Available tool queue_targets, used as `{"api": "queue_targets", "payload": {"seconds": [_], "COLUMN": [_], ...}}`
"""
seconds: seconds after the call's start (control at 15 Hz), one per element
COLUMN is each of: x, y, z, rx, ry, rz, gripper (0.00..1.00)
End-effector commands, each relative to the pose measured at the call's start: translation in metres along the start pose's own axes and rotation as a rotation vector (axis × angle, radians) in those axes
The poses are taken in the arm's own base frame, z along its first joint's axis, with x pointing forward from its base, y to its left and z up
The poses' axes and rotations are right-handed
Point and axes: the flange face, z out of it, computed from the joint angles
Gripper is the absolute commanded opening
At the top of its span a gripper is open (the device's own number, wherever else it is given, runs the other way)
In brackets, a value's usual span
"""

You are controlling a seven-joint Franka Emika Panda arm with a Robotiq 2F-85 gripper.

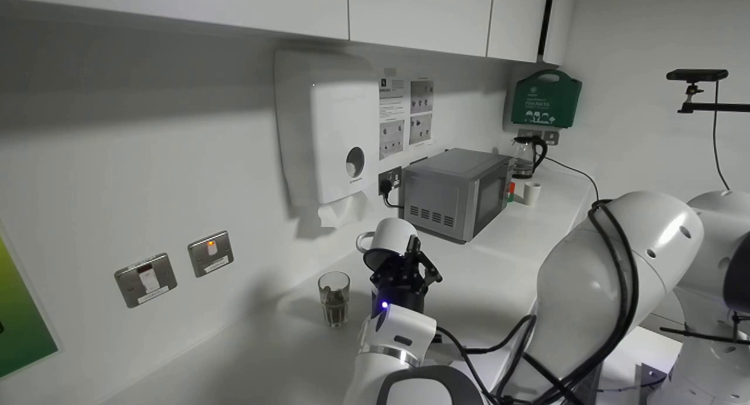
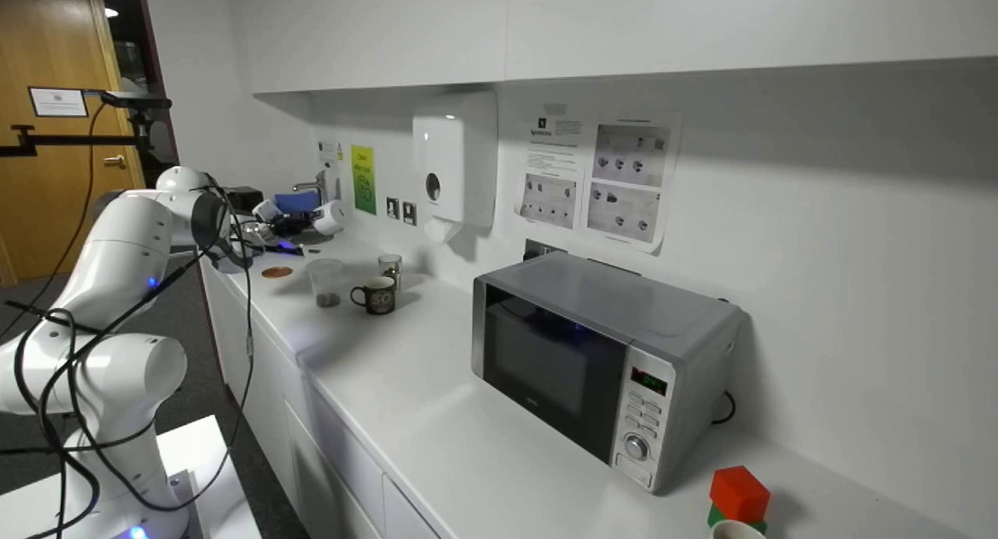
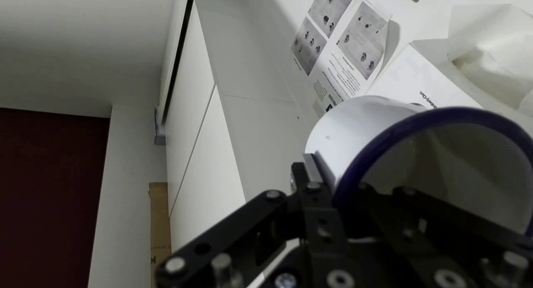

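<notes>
Holding mug (image 1: 395, 235) above white counter (image 2: 413, 391), cabinets (image 1: 419, 12) overhead.

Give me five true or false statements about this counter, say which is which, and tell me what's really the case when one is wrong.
1. The gripper pinches the side of a white mug at its dark rim. True.
2. The white mug stands upright. False: it is tilted, its mouth turned toward the gripper.
3. A dark mug stands upright near a glass. True.
4. A red block rests on a green block near the microwave. True.
5. The microwave stands open. False: it is shut.
</notes>
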Motion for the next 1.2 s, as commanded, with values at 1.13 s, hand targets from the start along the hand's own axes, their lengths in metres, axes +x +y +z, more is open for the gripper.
{"api": "queue_targets", "payload": {"seconds": [1.13], "x": [0.0175], "y": [0.0023], "z": [0.0110], "rx": [-0.044], "ry": [-0.015], "rz": [-0.011], "gripper": [0.02]}}
